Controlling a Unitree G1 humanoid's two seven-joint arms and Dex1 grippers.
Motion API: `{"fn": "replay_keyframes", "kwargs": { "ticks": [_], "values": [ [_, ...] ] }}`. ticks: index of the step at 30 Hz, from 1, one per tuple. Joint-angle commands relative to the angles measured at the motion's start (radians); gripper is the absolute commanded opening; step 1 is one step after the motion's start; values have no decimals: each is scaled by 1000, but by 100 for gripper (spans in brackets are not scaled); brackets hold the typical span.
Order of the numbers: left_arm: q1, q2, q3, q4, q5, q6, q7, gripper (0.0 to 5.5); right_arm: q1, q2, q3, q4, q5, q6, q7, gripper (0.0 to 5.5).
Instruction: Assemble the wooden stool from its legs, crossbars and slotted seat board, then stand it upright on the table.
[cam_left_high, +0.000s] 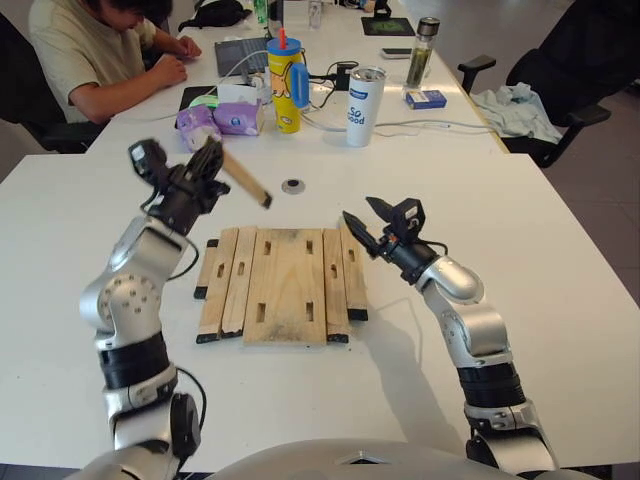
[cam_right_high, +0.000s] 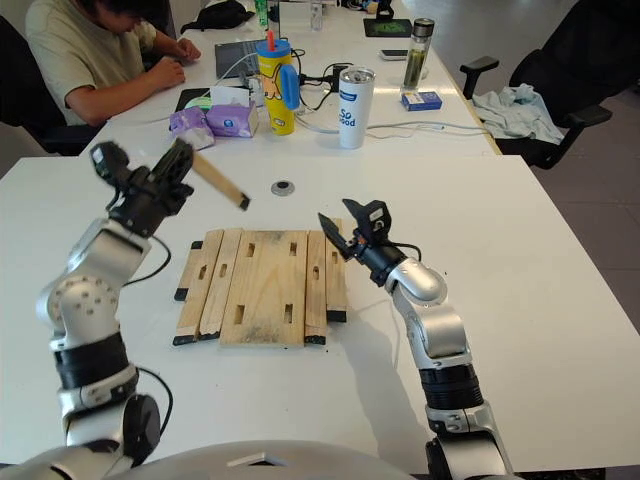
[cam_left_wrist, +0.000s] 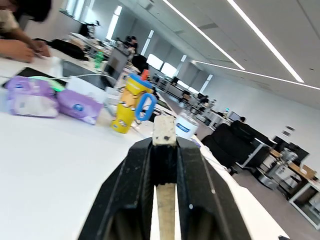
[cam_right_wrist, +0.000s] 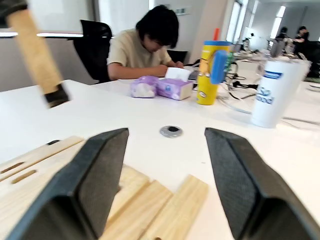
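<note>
The slotted seat board (cam_left_high: 286, 284) lies flat on the white table, with wooden legs and crossbars (cam_left_high: 222, 278) laid along both its sides. My left gripper (cam_left_high: 208, 163) is raised above the table's left part, shut on a wooden crossbar (cam_left_high: 244, 179) whose black-tipped end points right and down. In the left wrist view the crossbar (cam_left_wrist: 164, 135) sticks out between the fingers (cam_left_wrist: 131, 175). My right gripper (cam_left_high: 365, 222) hovers open over the far right corner of the pieces (cam_right_wrist: 165, 210), with nothing between its fingers (cam_right_wrist: 95, 175).
A round cable grommet (cam_left_high: 292, 186) sits in the table behind the board. Farther back stand a yellow cup (cam_left_high: 285, 85), a white tumbler (cam_left_high: 365, 105), tissue packs (cam_left_high: 215, 120) and cables. A person writes at the far left.
</note>
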Motion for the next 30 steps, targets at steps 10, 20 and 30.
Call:
{"fn": "replay_keyframes", "kwargs": {
  "ticks": [10,20,30],
  "values": [
    [241,-55,-48,-124,85,-31,86,44,13,16,8,-31,10,65,-22,283],
    [243,-22,-66,-89,119,-34,69,44,30,29,9,-54,13,84,-35,283],
    [245,12,-77,-40,160,-39,37,44,43,36,13,-66,15,91,-36,283]
  ]
}}
